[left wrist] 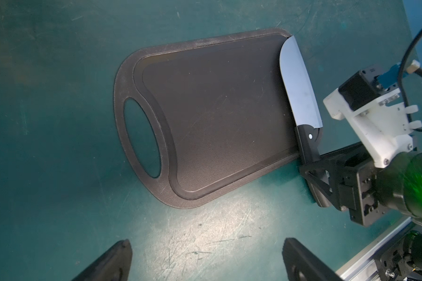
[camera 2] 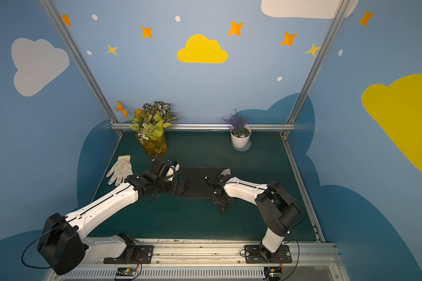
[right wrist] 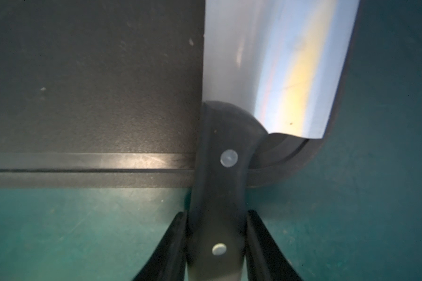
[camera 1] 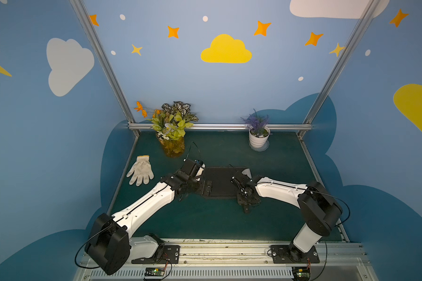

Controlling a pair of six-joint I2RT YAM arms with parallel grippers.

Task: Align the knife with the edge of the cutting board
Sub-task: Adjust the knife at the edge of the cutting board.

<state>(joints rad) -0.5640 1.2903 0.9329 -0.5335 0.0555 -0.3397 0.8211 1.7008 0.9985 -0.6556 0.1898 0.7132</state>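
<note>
The right tool [right wrist: 217, 219] is closed on the black handle of the knife [right wrist: 278, 60], one finger against each side of it. The blade lies over the end of the board [right wrist: 95, 73] and runs along its short edge, at the end away from the oval hole. The handle sticks out past the long edge, over the table [camera 1: 229, 219]. The left tool [left wrist: 206, 240] stands wide open with nothing in it, near the hole end of the board.

Two containers stand at the back of the table, well apart. A glass vase [camera 1: 172, 146] holds green leaves and orange flowers. A white pot [camera 1: 258, 138] holds purple sprigs. A white glove [camera 1: 140, 171] lies flat beside the left arm.

Count: one knife, one board, one glove, one vase, one pot, two tools.
</note>
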